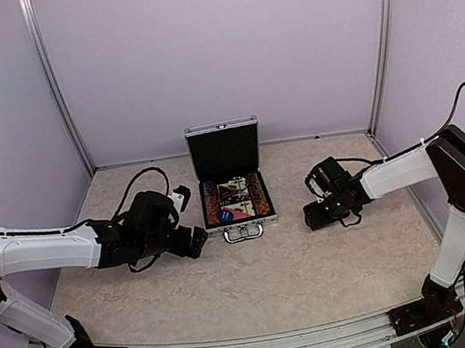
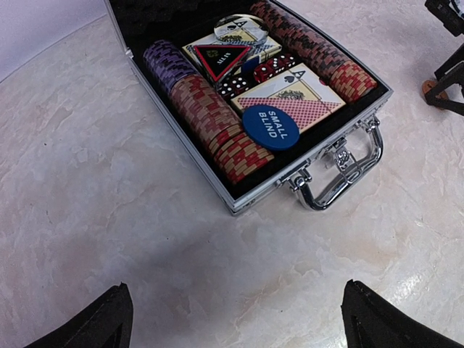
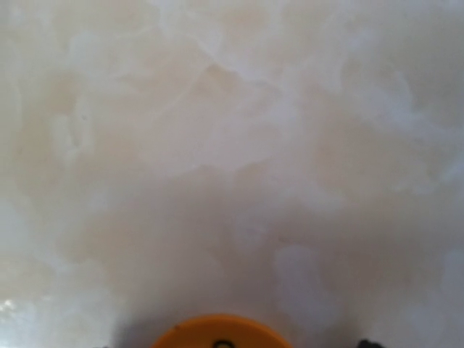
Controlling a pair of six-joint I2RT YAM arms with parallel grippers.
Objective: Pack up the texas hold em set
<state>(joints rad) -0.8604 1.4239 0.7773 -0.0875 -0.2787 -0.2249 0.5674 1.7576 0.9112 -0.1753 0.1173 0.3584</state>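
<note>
Left end effector [image 1: 189,219]: released, fingers [image 2: 109,319] spread wide and holding nothing, hovering over the bare tabletop [image 1: 258,292] left of centre, just beside the case. Texas hold em set, silver case [image 1: 225,151]: stood at the middle of the tabletop toward the far edge, lid upright and open, metal handle [image 2: 341,181] facing the near edge. Contents, left to right: a row of purple and orange-red chips [image 2: 210,119]; red triangle [image 2: 219,61] over dice and card decks; blue round button [image 2: 270,127] marked SMALL BLIND lying on the red deck [image 2: 297,105]; a second chip row along the right wall. Right end effector [image 1: 312,215]: low on the tabletop right of the case, an orange disc [image 3: 221,337] between its fingers; whether it was clenched on the disc could not be told.
</note>
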